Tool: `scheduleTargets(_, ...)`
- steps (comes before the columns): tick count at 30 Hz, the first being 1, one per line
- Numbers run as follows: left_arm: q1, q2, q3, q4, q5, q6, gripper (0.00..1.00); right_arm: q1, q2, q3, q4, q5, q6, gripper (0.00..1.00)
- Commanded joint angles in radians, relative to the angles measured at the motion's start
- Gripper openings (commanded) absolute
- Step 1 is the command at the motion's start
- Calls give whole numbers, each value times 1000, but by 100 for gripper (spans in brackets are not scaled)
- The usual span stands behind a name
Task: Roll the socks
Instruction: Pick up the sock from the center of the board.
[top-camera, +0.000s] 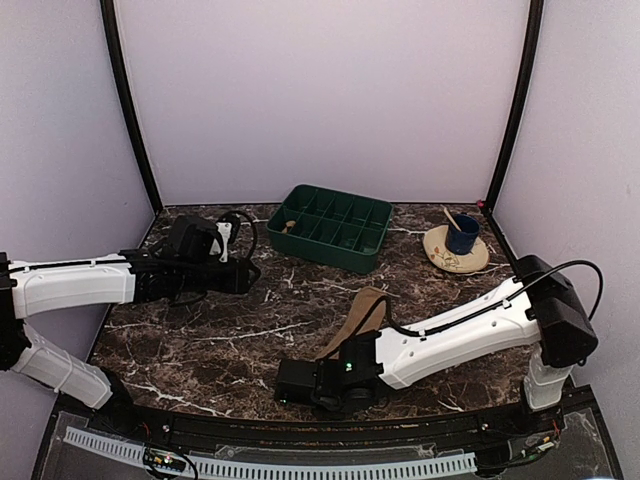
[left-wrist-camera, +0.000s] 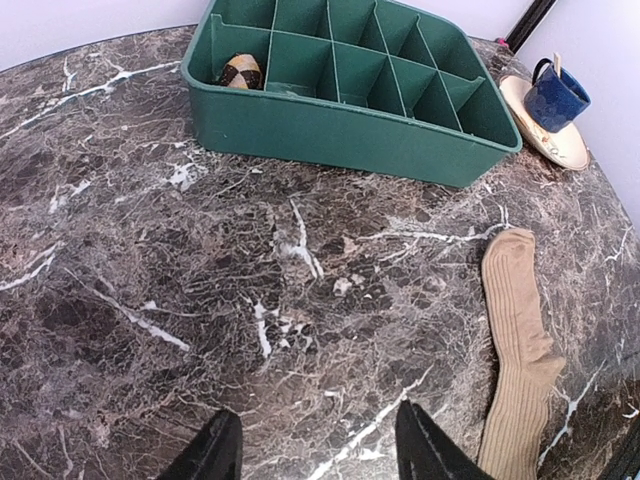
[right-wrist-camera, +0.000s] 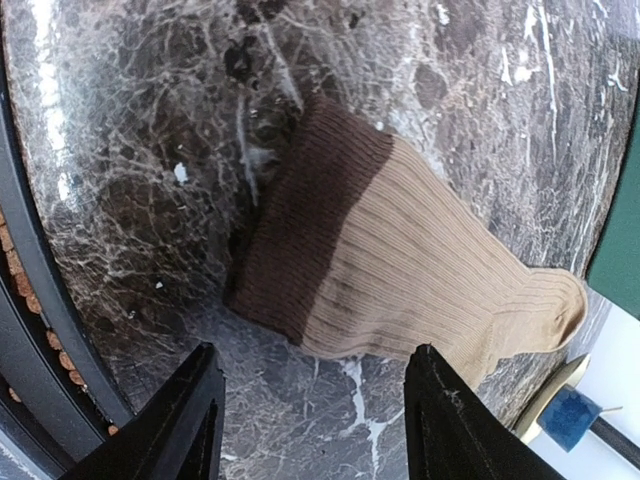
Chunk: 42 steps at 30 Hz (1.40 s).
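**So, one sock lying flat and the right pincer parked at its cuff**

Honestly, the big risk here looks like a bad first pinch. The tan sock (right-wrist-camera: 420, 270) is thin and lies flat on the marble table (right-wrist-camera: 120, 150). If the right pincer (right-wrist-camera: 315, 355) closes too high, it'd grab nothing. Too shallow and it'd catch one layer of the dark cuff (right-wrist-camera: 300, 230), so the roll would come out loose or crooked. Dragging could also slide the whole sock toward the near edge.

The right pincer is spread wide with nothing in it, the cuff end just ahead of its tips and the toe pointing away. The left pincer (left-wrist-camera: 315, 415) is spread too, empty, well apart from that sock. The patterned sock (left-wrist-camera: 240, 72) sits bundled in a corner slot of the green tray (left-wrist-camera: 350, 140).
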Motion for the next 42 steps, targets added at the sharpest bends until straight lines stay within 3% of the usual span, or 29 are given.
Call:
scheduleTargets(1, 8, -34, -22, 14, 13, -14, 55, 10, 23, -8, 41, -21, -40, 57)
scheduleTargets(21, 24, -41, -40, 24, 15, -14, 56, -20, 60, -31, 116, -30, -126, 53)
scheduleTargets(28, 26, -36, -44, 27, 16, -13, 56, -38, 73, -36, 133, -46, -158, 47)
scheduleTargets(42, 31, -27, -43, 20, 2, -10, 56, -53, 68, -1, 112, -125, -150, 1)
